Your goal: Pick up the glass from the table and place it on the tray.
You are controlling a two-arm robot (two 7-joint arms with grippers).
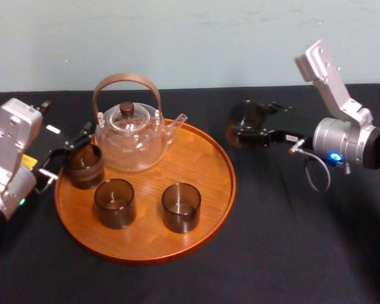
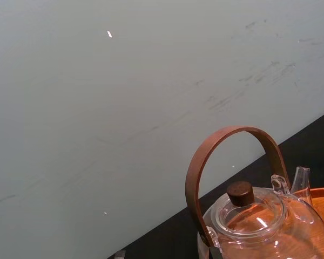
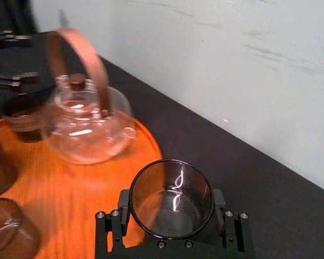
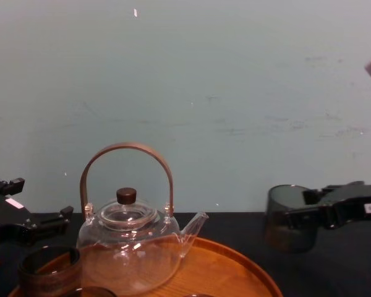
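Note:
A smoky dark glass [image 3: 171,198] sits between the fingers of my right gripper [image 1: 246,126], which is shut on it. The glass hangs above the black table just off the right rim of the round orange-brown tray [image 1: 209,215]; in the chest view the glass [image 4: 289,218] is clear of the tabletop. At the tray's left edge my left gripper [image 1: 68,153] stands open, its fingers spread just above another dark glass [image 1: 83,166] that rests on the tray.
A clear glass teapot [image 1: 130,136] with a brown hoop handle stands at the tray's back. Two more dark glasses [image 1: 114,202] [image 1: 181,207] stand at the tray's front. Bare wood lies on the tray's right side. A pale wall runs behind the table.

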